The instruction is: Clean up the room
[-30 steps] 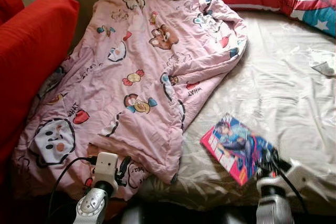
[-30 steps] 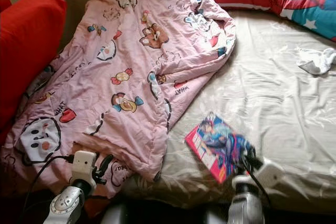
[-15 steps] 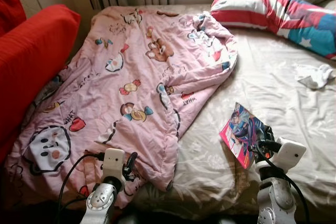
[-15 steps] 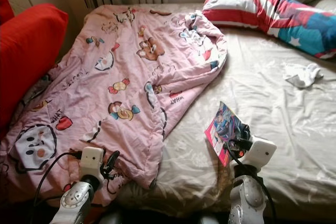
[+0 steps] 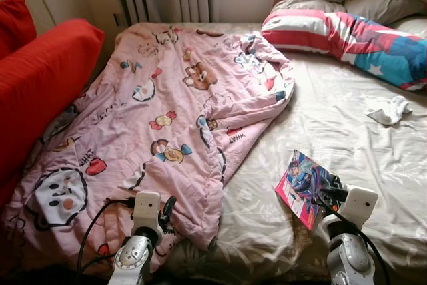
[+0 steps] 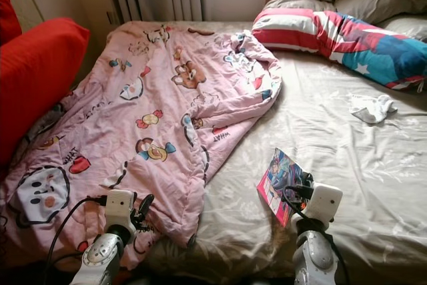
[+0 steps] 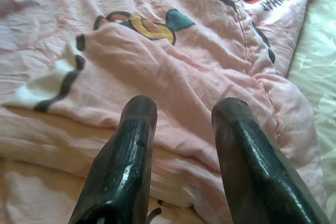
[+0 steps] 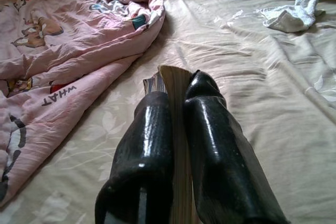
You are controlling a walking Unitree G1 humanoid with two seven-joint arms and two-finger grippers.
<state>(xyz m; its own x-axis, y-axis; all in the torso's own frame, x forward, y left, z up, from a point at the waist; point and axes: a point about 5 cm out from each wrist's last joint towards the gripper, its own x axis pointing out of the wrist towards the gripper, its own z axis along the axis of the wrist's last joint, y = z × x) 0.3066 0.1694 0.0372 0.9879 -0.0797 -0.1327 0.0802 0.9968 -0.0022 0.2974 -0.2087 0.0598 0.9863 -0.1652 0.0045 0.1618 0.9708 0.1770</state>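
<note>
Right end effector (image 8: 176,129): clenched on the book (image 5: 303,188), spine between both fingers, cover tilted up off the bed (image 5: 333,118) near its front edge. Left end effector (image 7: 181,129): fingers apart, empty, hovering over the pink blanket (image 5: 167,105). Step in hand, likely: carrying the book away. Next: somewhere to put it, then probably the white sock (image 5: 387,109) by the pillow (image 5: 347,31).

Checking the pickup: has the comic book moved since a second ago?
Yes. The book, pinched edge-on in the right pincer, has tilted up off the sheet; earlier it lay flat there.
</note>
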